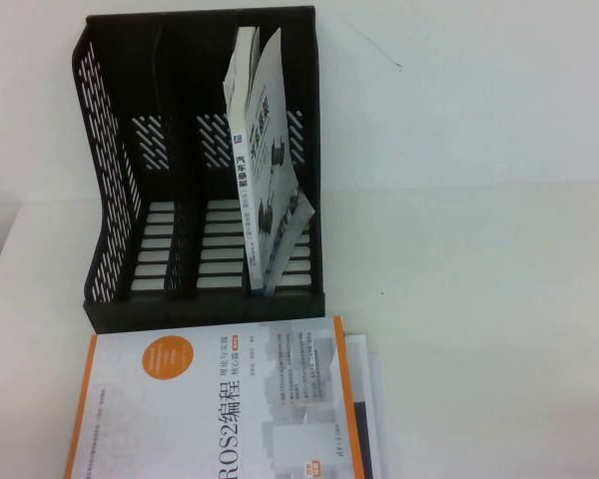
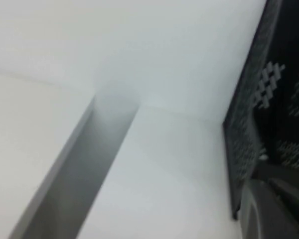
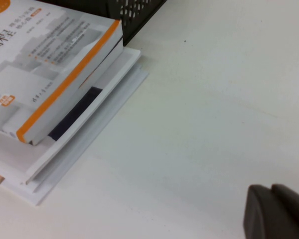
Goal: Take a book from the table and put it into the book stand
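Book [image 1: 265, 160] already in the right slot of the stand [image 1: 110, 180], long side up, leaning left. Far from both tools. Left tool [image 2: 269, 209] beside the stand's wall; right tool [image 3: 276, 211] low over the tabletop [image 3: 214, 99], near the ROS2 stack [image 3: 50, 74]. Cannot tell either grip; nothing held.

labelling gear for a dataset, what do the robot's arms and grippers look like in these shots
Very little shows. The high view has no arm in it. The left gripper appears only as a dark grey, rounded, blurred part at the corner of its wrist view, beside the black book stand. The right gripper shows as two dark charcoal, matte, rounded blocks side by side above the white table. No cables, markings or sleeves are visible.
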{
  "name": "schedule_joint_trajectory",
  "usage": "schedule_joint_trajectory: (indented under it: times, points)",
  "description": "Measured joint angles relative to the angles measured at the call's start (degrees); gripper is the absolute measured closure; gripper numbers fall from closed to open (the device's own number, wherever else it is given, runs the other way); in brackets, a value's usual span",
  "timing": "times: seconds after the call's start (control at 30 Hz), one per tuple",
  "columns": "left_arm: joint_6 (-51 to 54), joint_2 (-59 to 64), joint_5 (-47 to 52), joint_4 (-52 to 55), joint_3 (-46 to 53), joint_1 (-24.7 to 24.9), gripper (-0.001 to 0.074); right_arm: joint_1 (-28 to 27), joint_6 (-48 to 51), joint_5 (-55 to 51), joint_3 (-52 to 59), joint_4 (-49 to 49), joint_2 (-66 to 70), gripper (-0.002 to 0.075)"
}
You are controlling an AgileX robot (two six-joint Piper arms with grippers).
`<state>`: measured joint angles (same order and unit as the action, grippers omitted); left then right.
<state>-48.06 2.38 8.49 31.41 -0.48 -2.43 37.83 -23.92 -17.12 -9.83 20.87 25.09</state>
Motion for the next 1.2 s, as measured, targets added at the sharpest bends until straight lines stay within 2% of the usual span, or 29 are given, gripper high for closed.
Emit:
schedule_joint_trajectory:
  times: [0.13,0.33,0.43,0.63,0.9,1.2]
  points:
    - [0.6,0.0,-3.8,-3.2,1.6,0.0,0.0737,0.0,0.0,0.0,0.0,0.0,0.0,0.0727]
    - [20.1,0.0,-3.6,-17.6,1.7,0.0,0.0737,0.0,0.0,0.0,0.0,0.0,0.0,0.0727]
    - [24.9,-1.4,-0.9,-20.3,1.7,0.1,0.0737,0.0,0.0,0.0,0.0,0.0,0.0,0.0727]
    - [30.1,-2.9,8.0,-27.6,1.7,0.4,0.0737,0.0,0.0,-0.1,0.0,0.0,0.0,0.0727]
    - [36.5,-2.9,9.2,-32.3,1.6,2.9,0.0737,0.0,0.0,-0.1,0.0,0.0,0.0,0.0727]
    - [37.7,-2.9,9.3,-33.0,1.6,4.4,0.0737,0.0,0.0,-0.1,0.0,0.0,0.0,0.0727]
